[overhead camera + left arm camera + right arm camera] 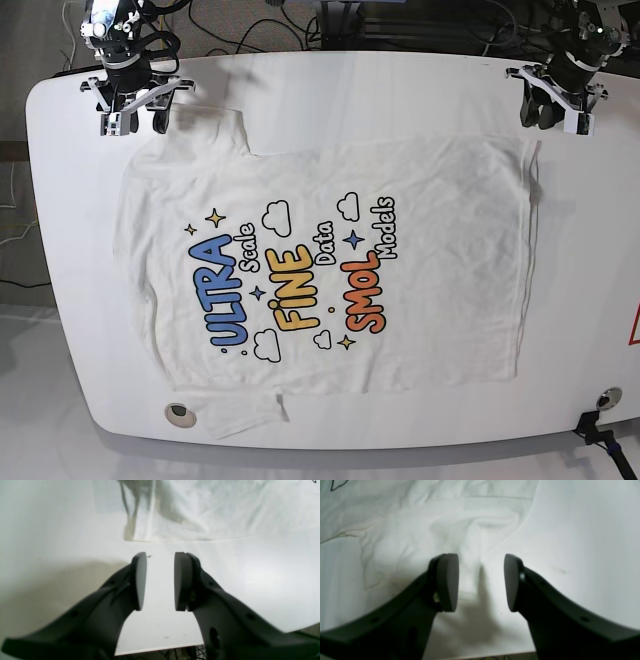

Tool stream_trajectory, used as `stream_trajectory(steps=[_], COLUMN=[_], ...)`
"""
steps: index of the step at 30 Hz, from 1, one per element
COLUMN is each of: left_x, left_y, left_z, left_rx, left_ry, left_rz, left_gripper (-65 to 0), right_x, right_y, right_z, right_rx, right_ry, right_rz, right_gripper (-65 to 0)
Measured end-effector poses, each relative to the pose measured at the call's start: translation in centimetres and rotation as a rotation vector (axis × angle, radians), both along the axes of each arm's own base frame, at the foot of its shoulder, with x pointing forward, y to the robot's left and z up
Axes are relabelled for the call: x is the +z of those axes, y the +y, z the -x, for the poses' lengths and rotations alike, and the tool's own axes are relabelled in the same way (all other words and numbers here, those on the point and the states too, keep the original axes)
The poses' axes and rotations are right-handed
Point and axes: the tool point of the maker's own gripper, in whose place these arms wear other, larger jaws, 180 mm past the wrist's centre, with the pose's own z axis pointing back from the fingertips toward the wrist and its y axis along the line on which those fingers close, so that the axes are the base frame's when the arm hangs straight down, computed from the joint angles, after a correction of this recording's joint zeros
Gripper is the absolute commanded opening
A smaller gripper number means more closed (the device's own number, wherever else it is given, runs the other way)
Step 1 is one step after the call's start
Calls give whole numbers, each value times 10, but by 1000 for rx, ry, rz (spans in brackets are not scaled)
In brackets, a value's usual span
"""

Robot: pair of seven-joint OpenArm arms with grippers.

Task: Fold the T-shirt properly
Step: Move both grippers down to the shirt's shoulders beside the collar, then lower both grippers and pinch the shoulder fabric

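Note:
The T-shirt [330, 260] lies flat on the white table [400, 90], print side up, with the hem to the right and the sleeves at the left. My right gripper [133, 118] is open and empty above the upper sleeve. In the right wrist view that gripper [480, 565] has the wrinkled sleeve cloth [420, 530] between and beyond its fingers. My left gripper [555, 112] is open and empty beside the upper hem corner. In the left wrist view it [160, 562] hangs over bare table, just short of the shirt's edge [212, 510].
Cables run behind the table's far edge [300, 30]. A round grommet [180, 412] sits near the front left edge, and a small black fitting [603, 400] at the front right. The table edge shows under both wrists [160, 650].

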Motion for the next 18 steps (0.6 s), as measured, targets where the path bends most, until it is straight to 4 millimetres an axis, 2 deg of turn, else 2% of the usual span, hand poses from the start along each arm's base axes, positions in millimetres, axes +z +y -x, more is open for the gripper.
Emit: stream_trajectory(steps=[9,18], left_x=[0,0], left_y=[0,0], left_z=[-2,-7], left_rx=[1,4], left_ry=[-1,-5], left_rz=[0,8], left_gripper=[-475,-473], right_x=[-3,-18], right_y=[4,7], right_z=[-16,-14], right_rx=[-23,-46], right_ry=[-17,14], right_rz=[-15,-50], right_gripper=[-366,-363])
